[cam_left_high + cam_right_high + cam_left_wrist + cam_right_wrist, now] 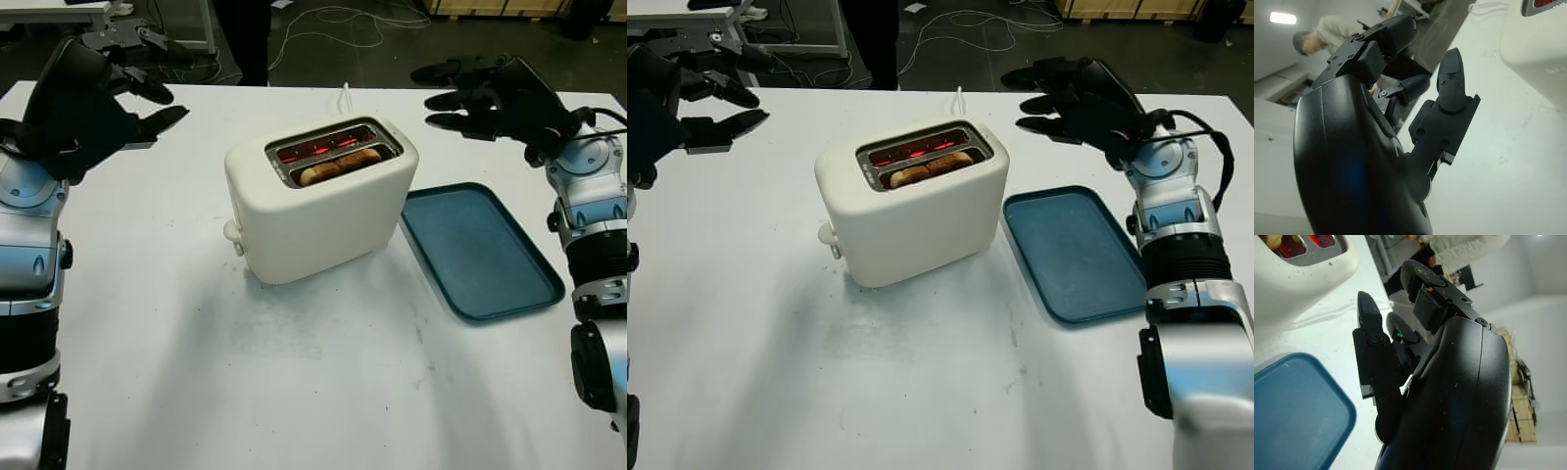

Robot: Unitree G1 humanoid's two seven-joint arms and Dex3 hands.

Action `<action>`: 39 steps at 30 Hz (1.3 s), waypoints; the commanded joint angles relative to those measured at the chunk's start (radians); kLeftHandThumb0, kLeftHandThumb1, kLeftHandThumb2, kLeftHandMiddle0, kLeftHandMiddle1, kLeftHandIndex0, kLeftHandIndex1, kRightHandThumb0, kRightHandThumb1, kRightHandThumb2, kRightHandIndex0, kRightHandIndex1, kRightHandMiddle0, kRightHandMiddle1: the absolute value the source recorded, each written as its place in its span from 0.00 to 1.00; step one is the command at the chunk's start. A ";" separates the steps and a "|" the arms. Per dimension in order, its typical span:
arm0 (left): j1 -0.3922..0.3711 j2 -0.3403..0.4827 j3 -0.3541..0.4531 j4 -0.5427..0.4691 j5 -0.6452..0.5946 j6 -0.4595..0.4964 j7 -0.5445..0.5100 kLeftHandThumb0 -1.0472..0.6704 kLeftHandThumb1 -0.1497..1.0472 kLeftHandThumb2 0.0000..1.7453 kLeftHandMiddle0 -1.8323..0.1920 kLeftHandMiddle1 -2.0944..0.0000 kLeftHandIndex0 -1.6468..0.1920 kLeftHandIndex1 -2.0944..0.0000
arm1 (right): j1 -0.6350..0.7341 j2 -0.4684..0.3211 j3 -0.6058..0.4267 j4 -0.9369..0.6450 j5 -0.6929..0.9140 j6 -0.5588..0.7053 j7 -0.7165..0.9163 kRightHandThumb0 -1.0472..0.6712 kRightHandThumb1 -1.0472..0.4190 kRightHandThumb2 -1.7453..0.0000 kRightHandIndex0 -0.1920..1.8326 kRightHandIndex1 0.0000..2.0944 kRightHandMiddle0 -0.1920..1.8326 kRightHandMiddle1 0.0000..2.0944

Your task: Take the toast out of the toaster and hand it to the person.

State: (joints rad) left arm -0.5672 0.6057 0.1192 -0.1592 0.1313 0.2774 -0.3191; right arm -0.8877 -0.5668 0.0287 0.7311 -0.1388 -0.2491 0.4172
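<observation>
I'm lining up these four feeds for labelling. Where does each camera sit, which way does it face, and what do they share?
Left eye view: on the head, facing forward and down at the table; toaster centre, tray beside it, both arms, left hand and right hand open above the table.
Right eye view: same head, a little to the side, same scene.
Left wrist view: at the left wrist, past its hand towards the toaster and a person.
Right wrist view: at the right wrist, past its hand; toaster, tray, person.
Shared: all show the toaster.

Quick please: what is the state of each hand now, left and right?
Left hand: open, holds nothing, raised left of the toaster.
Right hand: open, holds nothing, raised beyond the blue tray.
</observation>
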 commanded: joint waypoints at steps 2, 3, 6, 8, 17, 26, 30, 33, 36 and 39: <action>0.011 0.003 -0.003 0.004 0.011 -0.004 0.006 0.54 0.65 0.33 0.67 0.48 0.62 0.63 | -0.007 0.007 -0.003 0.008 0.005 -0.015 0.001 0.46 0.09 0.96 0.48 0.03 0.45 0.01; 0.009 0.000 -0.001 0.002 0.007 0.004 0.005 0.53 0.65 0.33 0.67 0.48 0.62 0.63 | -0.007 0.005 0.001 0.004 -0.002 -0.012 -0.004 0.45 0.09 0.96 0.47 0.03 0.45 0.01; 0.008 0.001 -0.001 -0.003 0.005 0.009 0.003 0.53 0.65 0.33 0.67 0.48 0.63 0.63 | -0.007 0.003 0.005 -0.003 -0.009 -0.014 -0.005 0.46 0.09 0.96 0.48 0.03 0.45 0.00; 0.009 0.003 -0.001 -0.002 0.004 0.003 0.001 0.53 0.65 0.33 0.67 0.48 0.62 0.63 | -0.006 0.003 0.004 -0.005 -0.007 -0.015 -0.004 0.46 0.09 0.96 0.48 0.03 0.45 0.00; 0.009 0.013 -0.007 0.011 0.020 -0.023 0.003 0.54 0.65 0.32 0.66 0.49 0.62 0.63 | -0.010 0.005 0.001 0.011 -0.001 -0.024 -0.001 0.46 0.09 0.96 0.48 0.02 0.45 0.00; 0.006 -0.006 0.003 -0.011 -0.004 0.034 0.005 0.53 0.66 0.32 0.68 0.49 0.64 0.63 | -0.007 0.000 0.005 -0.007 -0.012 -0.002 -0.006 0.46 0.09 0.96 0.47 0.02 0.45 0.00; 0.007 0.000 -0.003 -0.007 0.006 0.014 0.006 0.53 0.66 0.32 0.68 0.49 0.63 0.63 | -0.012 -0.002 0.003 0.014 -0.007 -0.038 0.002 0.45 0.09 0.96 0.48 0.02 0.46 0.01; 0.007 -0.003 0.003 0.007 -0.001 0.000 0.007 0.53 0.65 0.32 0.67 0.49 0.63 0.63 | -0.014 0.001 -0.002 0.019 0.001 -0.032 0.004 0.45 0.09 0.96 0.48 0.02 0.46 0.00; 0.008 0.008 -0.006 -0.002 0.016 -0.003 0.006 0.53 0.65 0.32 0.67 0.49 0.63 0.63 | -0.015 0.000 0.002 0.019 -0.006 -0.033 -0.001 0.46 0.09 0.96 0.48 0.02 0.46 0.00; 0.009 0.017 -0.010 0.004 0.027 -0.020 0.004 0.52 0.65 0.32 0.66 0.49 0.62 0.63 | -0.016 0.002 0.003 0.014 -0.007 -0.021 -0.003 0.46 0.09 0.96 0.48 0.02 0.46 0.00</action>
State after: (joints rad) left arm -0.5672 0.6095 0.1165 -0.1607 0.1433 0.2759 -0.3191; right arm -0.8892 -0.5668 0.0318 0.7460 -0.1434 -0.2654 0.4167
